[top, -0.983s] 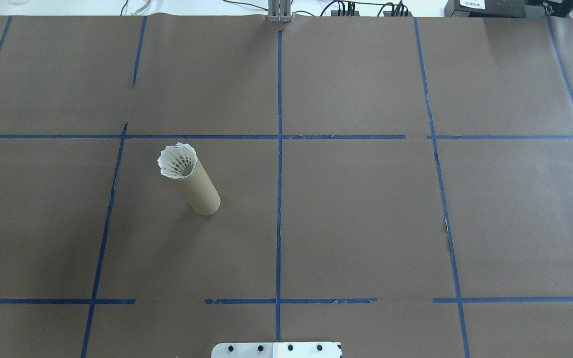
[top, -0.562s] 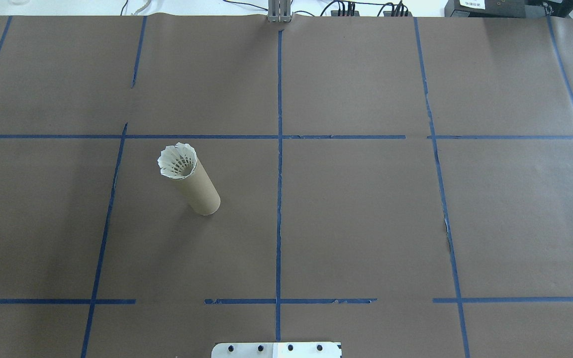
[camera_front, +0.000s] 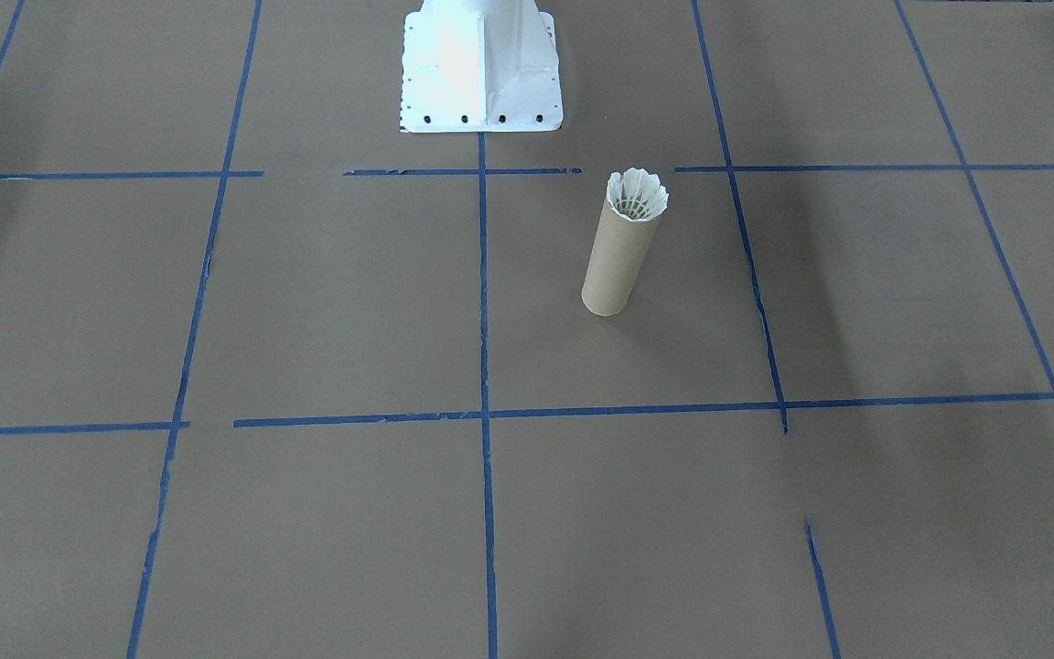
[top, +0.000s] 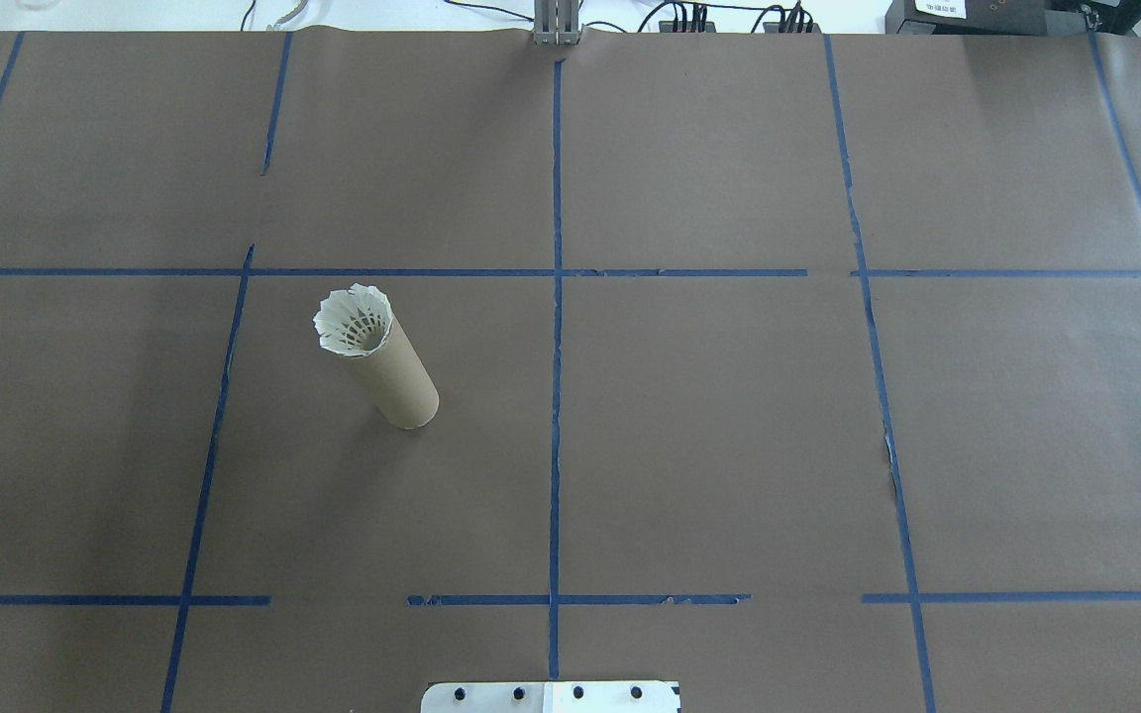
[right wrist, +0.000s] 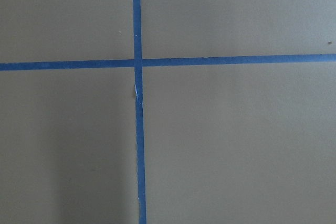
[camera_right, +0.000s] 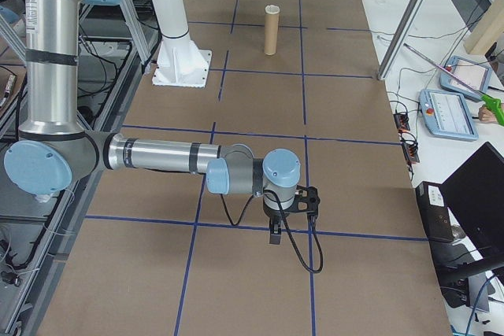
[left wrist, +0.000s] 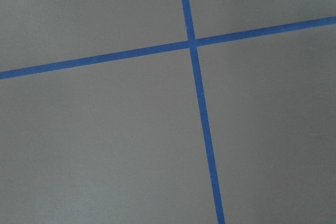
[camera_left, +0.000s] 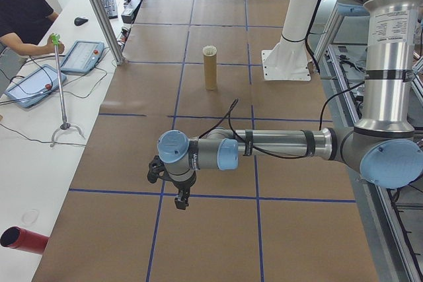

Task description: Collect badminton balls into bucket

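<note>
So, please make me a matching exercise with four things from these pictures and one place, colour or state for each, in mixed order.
Things:
1. shuttlecock
2. cardboard tube
3. tape lines
4. robot base

Descriptions:
A. blue, forming a grid on the table
B. white metal, with bolt holes
C. brown, standing upright
D. feathers sticking out of the tube's mouth

Pairs: 1-D, 2-C, 3-A, 4-B

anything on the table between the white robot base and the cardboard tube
Nothing but brown paper and one blue tape line. In the front-facing view the stretch from the white robot base to the cardboard tube holds nothing else.
</note>
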You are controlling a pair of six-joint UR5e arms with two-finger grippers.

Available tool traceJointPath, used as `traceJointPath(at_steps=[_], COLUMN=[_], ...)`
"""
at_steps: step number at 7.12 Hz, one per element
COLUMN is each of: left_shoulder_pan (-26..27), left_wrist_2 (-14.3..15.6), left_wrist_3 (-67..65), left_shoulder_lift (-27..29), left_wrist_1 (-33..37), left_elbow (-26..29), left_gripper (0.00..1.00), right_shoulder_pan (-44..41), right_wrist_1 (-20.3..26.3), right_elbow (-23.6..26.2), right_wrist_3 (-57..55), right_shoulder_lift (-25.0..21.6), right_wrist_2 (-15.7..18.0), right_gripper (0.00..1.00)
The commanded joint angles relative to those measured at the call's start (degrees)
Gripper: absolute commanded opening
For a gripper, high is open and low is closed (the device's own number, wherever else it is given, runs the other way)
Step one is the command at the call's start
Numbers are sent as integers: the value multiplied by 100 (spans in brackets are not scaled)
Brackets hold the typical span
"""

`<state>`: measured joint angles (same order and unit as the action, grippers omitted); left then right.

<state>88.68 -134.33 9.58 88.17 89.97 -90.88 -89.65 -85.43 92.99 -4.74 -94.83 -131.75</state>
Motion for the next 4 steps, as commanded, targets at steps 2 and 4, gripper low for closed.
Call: traceJointPath(at_steps=[2, 4], left_shoulder_pan=[18, 36], left_wrist_2=[21, 30], left_wrist_3=[0, 0], left_shoulder_lift=[42, 60], left_wrist_1=[-6, -6], left_elbow=[-44, -44], left_gripper=[100, 100], right_shoulder_pan=[0, 0], right_wrist_1=[0, 0], right_elbow=[0, 0], right_wrist_3=[0, 0], right_shoulder_lift=[0, 0], right_wrist_2=[0, 0], right_gripper=[100, 100])
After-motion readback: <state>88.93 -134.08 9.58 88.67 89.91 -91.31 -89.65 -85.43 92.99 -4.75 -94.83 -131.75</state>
